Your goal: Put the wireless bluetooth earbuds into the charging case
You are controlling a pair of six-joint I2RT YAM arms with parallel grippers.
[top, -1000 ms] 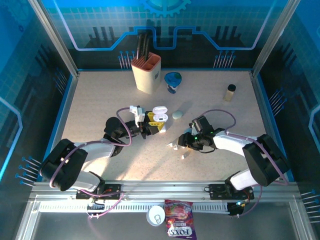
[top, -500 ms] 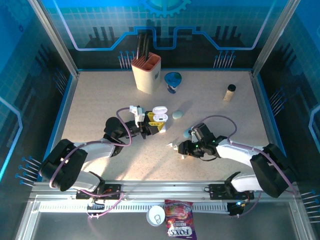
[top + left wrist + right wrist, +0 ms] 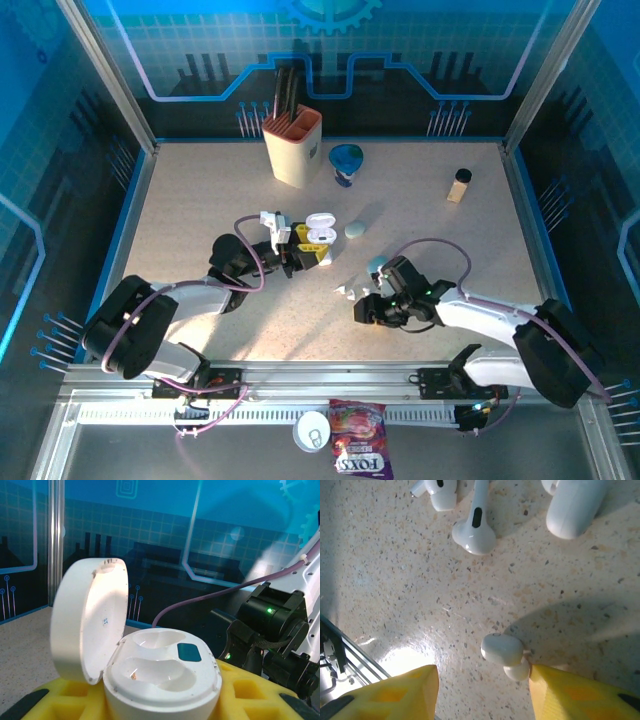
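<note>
On your left, the left end effector (image 3: 311, 247) is clamped on the open charging case (image 3: 161, 676). The case's white body sits between the yellow pads (image 3: 67, 700). In the left wrist view its lid (image 3: 82, 620) stands swung up on the left side. The two moulded wells show bare white plastic, with a small teal patch (image 3: 189, 651) beside them.

From above, you see the case held high over the speckled tabletop (image 3: 200, 200), left of centre. A pale teal pebble case (image 3: 356, 230) lies just to its right.

Moving right, a small cluster of white earbuds (image 3: 345, 291) lies loose on the tabletop between the two arms. It is close to the right end effector (image 3: 362, 310).

That end effector sits low over the tabletop with its jaws apart, gripping nothing. In the right wrist view, one white earbud (image 3: 502, 650) lies flat on the tabletop between the yellow fingertips (image 3: 405, 690). It sits hard against the fingertip on the right of that view and well apart from the other. You cannot tell whether it actually touches.

Farther out in that view lie a stemmed earbud (image 3: 475, 527), a second one (image 3: 439, 491) and a larger rounded white piece (image 3: 572, 510).
</note>
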